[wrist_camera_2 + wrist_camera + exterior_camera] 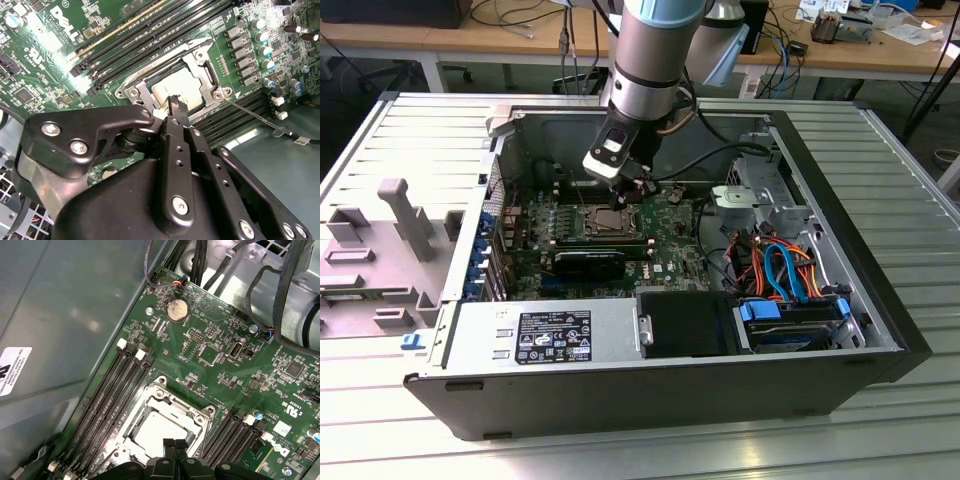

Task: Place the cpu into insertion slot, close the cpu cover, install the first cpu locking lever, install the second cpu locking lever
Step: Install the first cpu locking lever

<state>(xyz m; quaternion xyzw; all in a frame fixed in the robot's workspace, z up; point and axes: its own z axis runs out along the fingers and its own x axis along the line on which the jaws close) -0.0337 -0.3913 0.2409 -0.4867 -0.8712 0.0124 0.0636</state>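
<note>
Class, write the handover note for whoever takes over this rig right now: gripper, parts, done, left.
Gripper: shut, holding nothing, tips just over the slot's edge.
The cpu lies in the insertion slot; the cpu cover looks laid flat over it.
Done: cpu placed, cover apparently closed.
Left: the locking levers; one thin lever juts out free beside the slot, the other I cannot make out.

"What does the arm look like?"

"It's a fat, round, silver tube with a light blue band on it. Black cables hang beside it."

"And the tool?"

"It's mostly black, made of flat bars joined like links. Shiny round screws sit in the bars. Its thin fingers have little ridges at the tips."
</note>
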